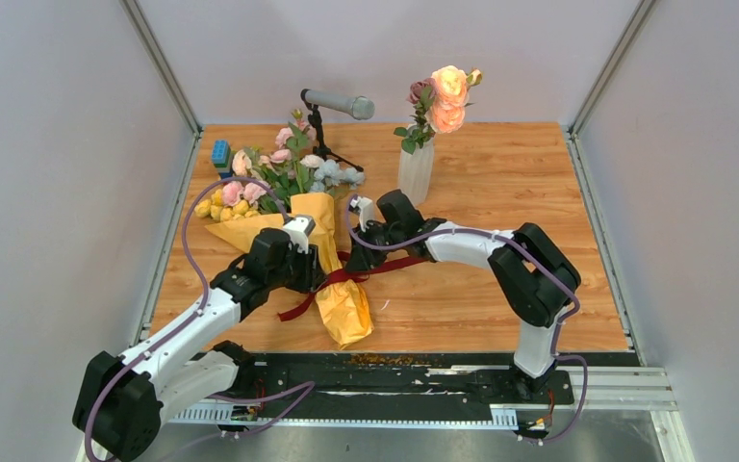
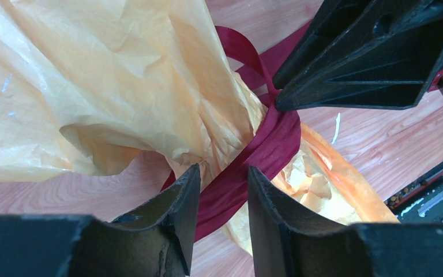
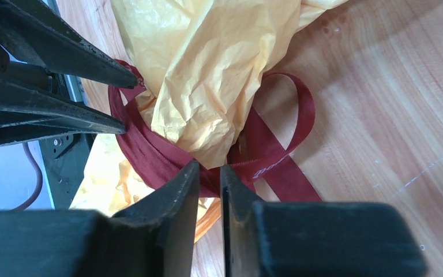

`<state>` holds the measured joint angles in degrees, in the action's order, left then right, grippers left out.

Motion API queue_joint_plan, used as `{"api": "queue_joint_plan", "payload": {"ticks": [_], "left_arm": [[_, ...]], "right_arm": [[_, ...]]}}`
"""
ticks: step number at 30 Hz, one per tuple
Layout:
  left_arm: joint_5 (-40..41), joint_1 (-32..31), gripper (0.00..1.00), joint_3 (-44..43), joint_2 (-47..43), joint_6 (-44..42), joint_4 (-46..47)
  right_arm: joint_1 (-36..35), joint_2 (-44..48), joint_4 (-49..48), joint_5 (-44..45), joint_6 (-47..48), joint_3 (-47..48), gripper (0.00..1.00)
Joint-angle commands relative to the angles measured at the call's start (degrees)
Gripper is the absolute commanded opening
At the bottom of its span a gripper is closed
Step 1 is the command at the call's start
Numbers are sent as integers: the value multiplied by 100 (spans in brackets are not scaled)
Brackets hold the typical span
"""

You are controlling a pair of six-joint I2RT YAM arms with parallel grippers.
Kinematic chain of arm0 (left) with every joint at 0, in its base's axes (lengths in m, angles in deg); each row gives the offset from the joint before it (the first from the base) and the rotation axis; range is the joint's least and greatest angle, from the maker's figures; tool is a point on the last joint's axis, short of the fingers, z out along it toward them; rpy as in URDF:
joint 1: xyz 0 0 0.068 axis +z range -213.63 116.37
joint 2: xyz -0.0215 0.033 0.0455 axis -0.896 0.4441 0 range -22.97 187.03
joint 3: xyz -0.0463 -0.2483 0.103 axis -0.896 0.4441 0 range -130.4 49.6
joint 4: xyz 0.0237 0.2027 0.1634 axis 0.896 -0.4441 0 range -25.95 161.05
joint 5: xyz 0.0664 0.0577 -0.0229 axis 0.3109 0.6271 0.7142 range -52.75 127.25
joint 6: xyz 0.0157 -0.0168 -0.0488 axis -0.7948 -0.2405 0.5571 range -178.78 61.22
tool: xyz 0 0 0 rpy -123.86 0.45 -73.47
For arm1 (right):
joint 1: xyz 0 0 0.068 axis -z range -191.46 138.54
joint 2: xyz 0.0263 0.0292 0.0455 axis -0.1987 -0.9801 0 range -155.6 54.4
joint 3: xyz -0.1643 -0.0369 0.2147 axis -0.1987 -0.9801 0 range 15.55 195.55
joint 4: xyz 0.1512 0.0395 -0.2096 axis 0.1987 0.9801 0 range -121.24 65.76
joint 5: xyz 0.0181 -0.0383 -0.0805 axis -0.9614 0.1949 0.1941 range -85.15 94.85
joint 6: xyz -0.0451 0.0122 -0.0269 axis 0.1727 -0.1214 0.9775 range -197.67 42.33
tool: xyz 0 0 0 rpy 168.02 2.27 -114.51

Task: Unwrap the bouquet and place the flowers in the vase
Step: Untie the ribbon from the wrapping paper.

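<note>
The bouquet (image 1: 332, 289) lies on the table in crinkled orange-yellow paper (image 2: 121, 75), its flowers (image 1: 269, 173) pointing to the far left. A dark red ribbon (image 2: 265, 147) binds its waist, with loops and tails (image 3: 288, 167) trailing right. My left gripper (image 2: 224, 170) is open and straddles the ribbon band from the left. My right gripper (image 3: 209, 167) faces it from the right, jaws a narrow gap apart, tips at the ribbon. The two grippers' tips nearly meet at the knot (image 1: 342, 268). The white ribbed vase (image 1: 416, 171) stands behind with peach roses (image 1: 447, 96) in it.
A black stand with a grey microphone (image 1: 342, 103) stands at the back, just behind the flower heads. A small blue block (image 1: 220, 152) sits at the far left. Bits of debris (image 1: 385, 358) lie along the table's front edge. Grey walls close in both sides.
</note>
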<state>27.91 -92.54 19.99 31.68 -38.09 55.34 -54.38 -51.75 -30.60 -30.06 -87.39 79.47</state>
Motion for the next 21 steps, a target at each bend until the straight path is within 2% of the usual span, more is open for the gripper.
{"api": "queue_joint_plan", "payload": {"ticks": [1,5,8,11,21], "left_arm": [[22,-36,41,28,-35,29,15],[14,-53,29,58,-34,58,30],[11,-62,15,75,-62,85,26],[119,-62,0,106,-192,207,15],[860,-65,0,237,-938,740,-263]], "right_arm": [[29,-73,-179,-220,118,217,17],[29,-11,-185,-202,129,173,1],[29,149,-232,-44,108,58,0],[29,393,-273,551,-4,-178,0],[29,1511,-347,2347,-467,-1337,0]]}}
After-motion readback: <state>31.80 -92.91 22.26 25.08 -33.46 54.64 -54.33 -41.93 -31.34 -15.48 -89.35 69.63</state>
